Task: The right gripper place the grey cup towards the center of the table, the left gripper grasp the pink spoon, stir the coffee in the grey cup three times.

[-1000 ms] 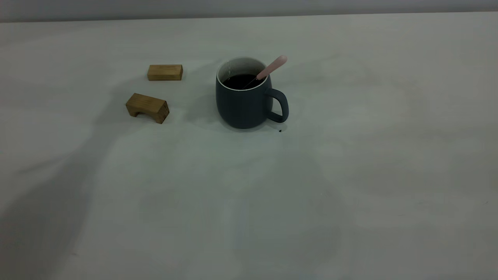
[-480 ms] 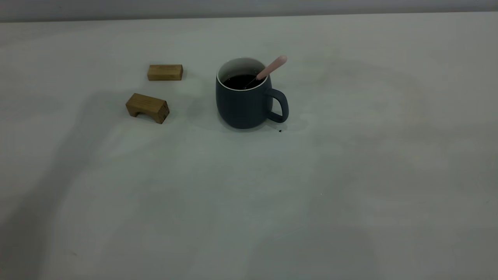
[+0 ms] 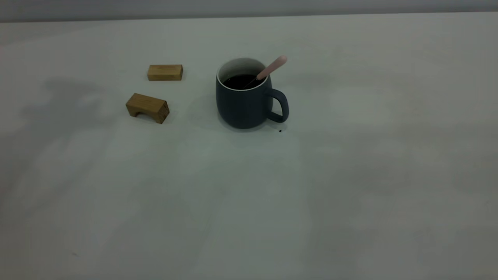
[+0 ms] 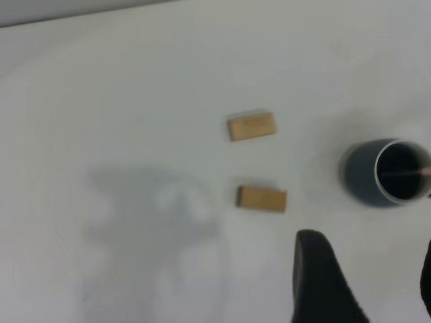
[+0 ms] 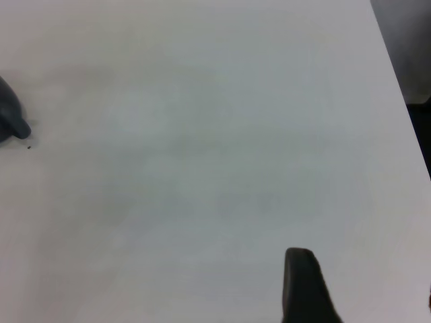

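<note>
The cup [image 3: 245,97] stands mid-table [image 3: 272,202], spoon [image 3: 271,67] leaning in its coffee [image 3: 240,81]. Both grippers hover high, open, holding nothing: left gripper [image 4: 367,282], right gripper [image 5: 363,289]. Bumping the spoon could spill coffee.

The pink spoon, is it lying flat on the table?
No, the pink spoon stands tilted inside the grey cup, its bowl in the coffee.
</note>
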Robot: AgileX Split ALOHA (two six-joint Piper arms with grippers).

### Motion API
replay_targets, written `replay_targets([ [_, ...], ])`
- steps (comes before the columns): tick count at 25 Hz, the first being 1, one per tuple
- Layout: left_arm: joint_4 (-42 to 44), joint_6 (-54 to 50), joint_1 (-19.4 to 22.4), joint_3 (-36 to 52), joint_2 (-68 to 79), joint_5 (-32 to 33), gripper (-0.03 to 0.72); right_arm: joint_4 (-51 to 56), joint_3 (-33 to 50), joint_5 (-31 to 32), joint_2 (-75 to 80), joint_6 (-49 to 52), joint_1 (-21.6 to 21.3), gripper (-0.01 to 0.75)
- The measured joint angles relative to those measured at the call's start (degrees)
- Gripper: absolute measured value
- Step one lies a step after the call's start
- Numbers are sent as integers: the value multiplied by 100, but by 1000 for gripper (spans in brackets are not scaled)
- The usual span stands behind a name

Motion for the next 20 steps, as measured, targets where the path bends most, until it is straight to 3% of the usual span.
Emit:
replay_targets([
  [14, 529, 206, 0, 5907, -5375, -67, 436, 0, 0, 0, 0, 0, 0, 470],
  [20, 345, 39, 408, 7305, -7482, -300, 436, 0, 0, 0, 0, 0, 0, 470],
])
